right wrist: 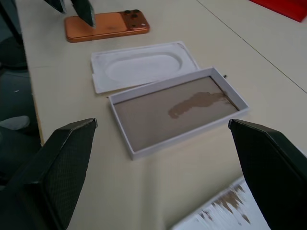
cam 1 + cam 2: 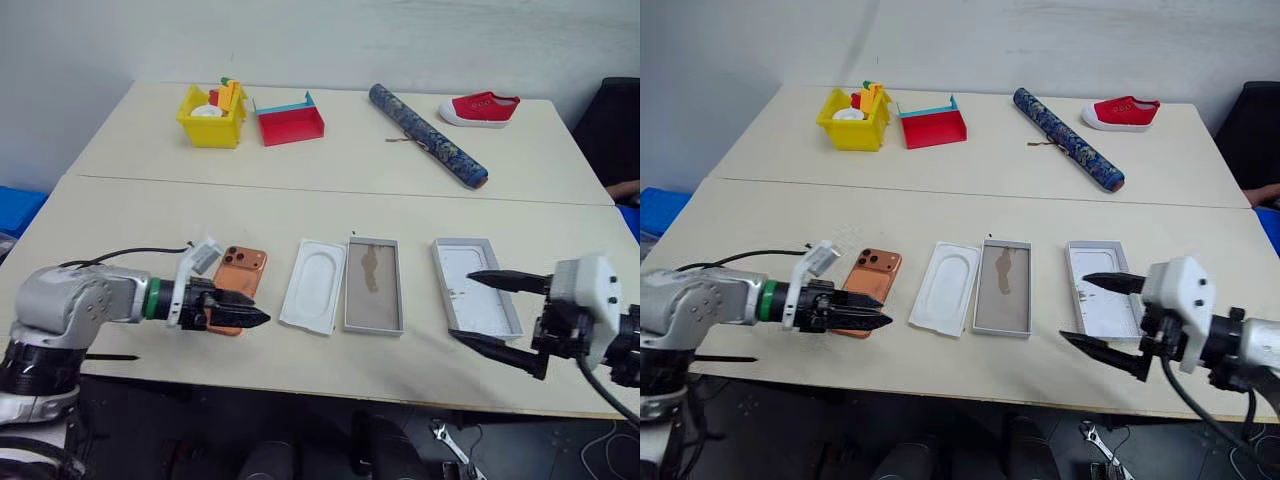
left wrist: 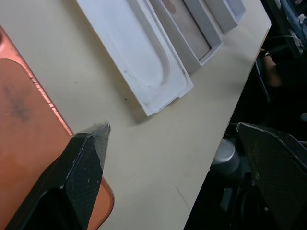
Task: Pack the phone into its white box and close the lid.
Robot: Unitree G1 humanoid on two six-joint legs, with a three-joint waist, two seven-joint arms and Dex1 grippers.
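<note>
The orange phone point(image 2: 243, 268) lies camera side up at the left of the near table, and it also lies in the right wrist view point(image 1: 105, 26). My left gripper point(image 2: 255, 310) is open over the phone's near end, one finger point(image 3: 81, 167) above its orange back. That finger does not touch the phone. The white box point(image 2: 380, 300) with its grey-brown blotched floor lies open in the middle. To its right lies the lid point(image 2: 462, 255), white inside up. My right gripper point(image 2: 462, 307) hangs open above the lid's near half, empty and pointing left.
A thin white insert point(image 2: 315, 285) with an oval recess lies between phone and box. On the far table stand a yellow bin point(image 2: 212, 118), a red tray point(image 2: 290, 122), a rolled blue mat point(image 2: 428, 135) and a red shoe point(image 2: 480, 107). The table's front edge runs just below both grippers.
</note>
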